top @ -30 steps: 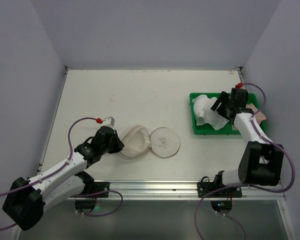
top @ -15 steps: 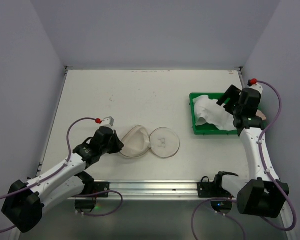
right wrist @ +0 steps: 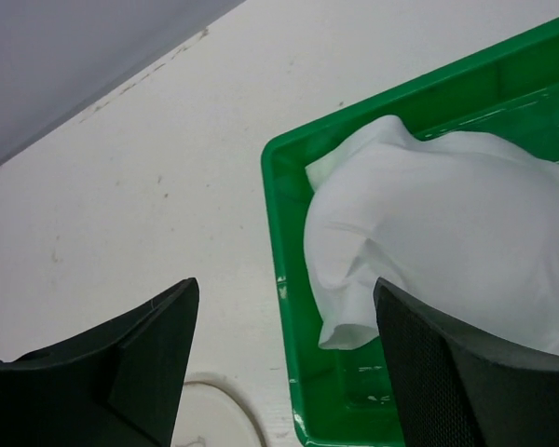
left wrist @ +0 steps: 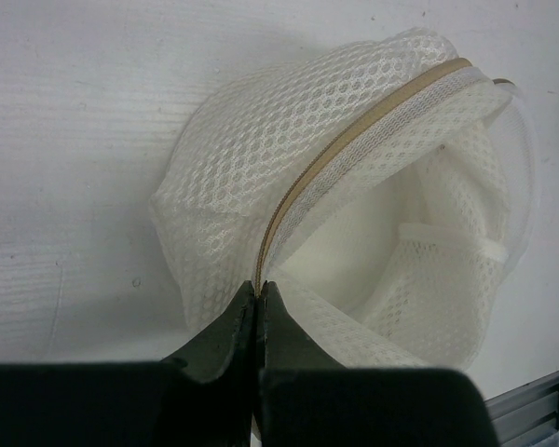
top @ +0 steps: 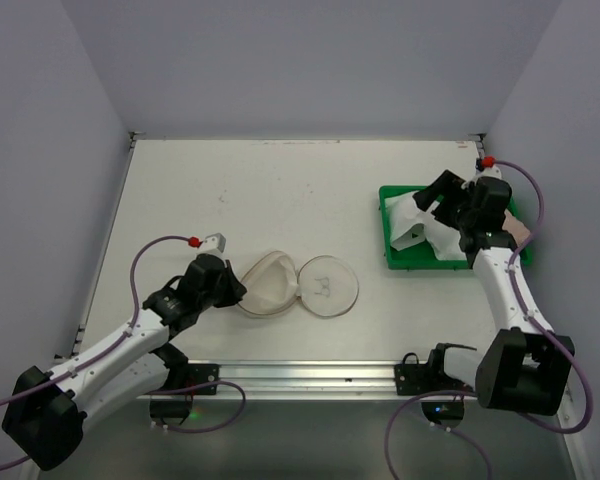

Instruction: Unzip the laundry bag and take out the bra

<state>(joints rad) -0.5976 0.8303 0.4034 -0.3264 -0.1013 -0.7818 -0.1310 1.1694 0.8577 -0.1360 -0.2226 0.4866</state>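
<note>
Two grippers did different work: the left gripper (left wrist: 259,291) was pinched tight on the beige zip rim of the laundry bag (left wrist: 261,177), whose unzipped mesh body spread ahead of its fingertips on the table (left wrist: 65,140), the mouth gaping off to their right. The right gripper (right wrist: 281,298) stood wide apart and held nothing, hovering with the green tray (right wrist: 281,233) directly below its jaws and the white bra (right wrist: 438,233) lying in that tray just beyond its right finger.

Right pincer (top: 435,200): lifted clear of the bra (top: 418,225), now hanging wide-jawed above the green tray's (top: 400,264) left side. Right arm (top: 500,290): forearm stretched straighter, elbow swung nearer the surface's (top: 230,190) near edge.
</note>
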